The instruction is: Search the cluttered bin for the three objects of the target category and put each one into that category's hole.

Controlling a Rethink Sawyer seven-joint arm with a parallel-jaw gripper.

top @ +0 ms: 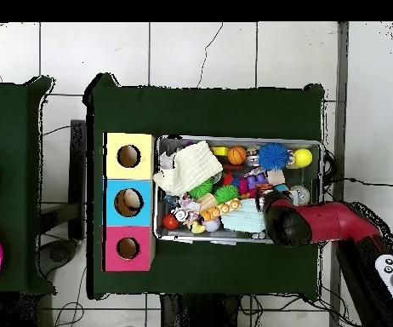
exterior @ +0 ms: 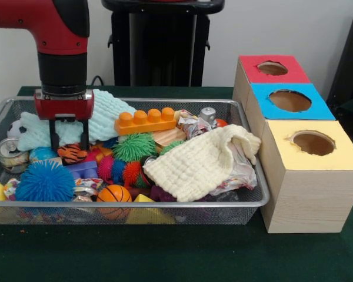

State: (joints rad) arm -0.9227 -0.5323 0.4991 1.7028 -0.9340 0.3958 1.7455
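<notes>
The silver wire-mesh bin (exterior: 165, 204) is full of toys; it also shows in the overhead view (top: 238, 139). My gripper (exterior: 69, 143) hangs open at the bin's left end, its two black fingers (exterior: 54, 136) straddling the space just above the orange tiger-striped toy (exterior: 72, 154). In the overhead view the arm (top: 289, 223) covers the gripper and that toy. I cannot make out a pale yellow-tan animal toy. The red-topped box's hole (exterior: 272, 68) is at the far right, but at the left in the overhead view (top: 128, 248).
A light blue cloth (exterior: 109, 114) lies behind the gripper, an orange brick (exterior: 146, 120) beside it. A blue spiky ball (exterior: 45, 182), a green spiky ball (exterior: 134, 145) and a pale yellow cloth (exterior: 200, 161) fill the bin. Blue-topped (exterior: 290, 100) and yellow-topped (exterior: 313, 143) boxes stand nearer.
</notes>
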